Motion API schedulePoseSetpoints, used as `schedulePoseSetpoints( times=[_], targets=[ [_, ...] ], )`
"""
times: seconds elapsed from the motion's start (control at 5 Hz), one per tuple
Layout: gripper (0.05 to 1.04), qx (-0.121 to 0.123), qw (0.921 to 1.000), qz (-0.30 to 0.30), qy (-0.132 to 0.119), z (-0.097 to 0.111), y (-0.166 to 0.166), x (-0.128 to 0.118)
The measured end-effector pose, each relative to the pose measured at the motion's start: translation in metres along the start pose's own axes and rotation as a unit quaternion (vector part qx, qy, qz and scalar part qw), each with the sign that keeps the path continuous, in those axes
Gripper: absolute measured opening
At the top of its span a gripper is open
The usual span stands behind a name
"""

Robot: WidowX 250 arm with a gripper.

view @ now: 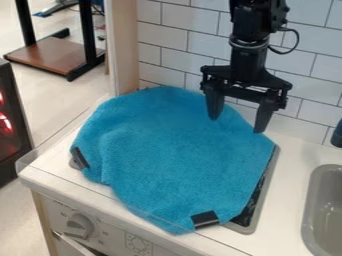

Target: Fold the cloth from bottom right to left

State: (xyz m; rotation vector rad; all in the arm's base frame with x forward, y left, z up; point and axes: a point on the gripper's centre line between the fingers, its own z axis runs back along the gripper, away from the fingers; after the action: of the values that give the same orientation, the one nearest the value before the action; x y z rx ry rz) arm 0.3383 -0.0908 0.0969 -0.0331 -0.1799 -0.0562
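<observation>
My gripper point(236, 126) hangs at the upper right, over the cloth's back right edge, its two fingers spread apart with nothing between them. The blue cloth point(174, 150) lies spread over the stove top, covering most of it. One black tab point(204, 219) shows at the cloth's front right corner, near the counter's front edge, and another black tab point(80, 157) is at its left edge. Whether the fingertips touch the cloth, I cannot tell.
A strip of dark stove top point(250, 210) shows along the cloth's right side. Further right is a grey sink point(327, 210). White tiles stand behind, with a wooden post point(123, 45) at the back left. A knob point(80, 226) sits on the front panel.
</observation>
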Motion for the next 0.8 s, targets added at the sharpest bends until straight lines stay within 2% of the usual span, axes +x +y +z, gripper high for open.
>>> schedulePoseSetpoints(
  times=[0.2,0.4,0.6,0.8],
  targets=[
    [0.999,0.004,0.9998,0.001,0.018,-0.01,0.002,-0.006],
    [0.999,0.014,0.9988,-0.014,0.044,-0.031,0.004,-0.015],
    [0.999,0.007,0.9983,-0.041,0.04,-0.037,-0.009,-0.022],
    [0.999,-0.009,0.996,-0.071,0.054,-0.041,-0.016,-0.031]
  ],
)
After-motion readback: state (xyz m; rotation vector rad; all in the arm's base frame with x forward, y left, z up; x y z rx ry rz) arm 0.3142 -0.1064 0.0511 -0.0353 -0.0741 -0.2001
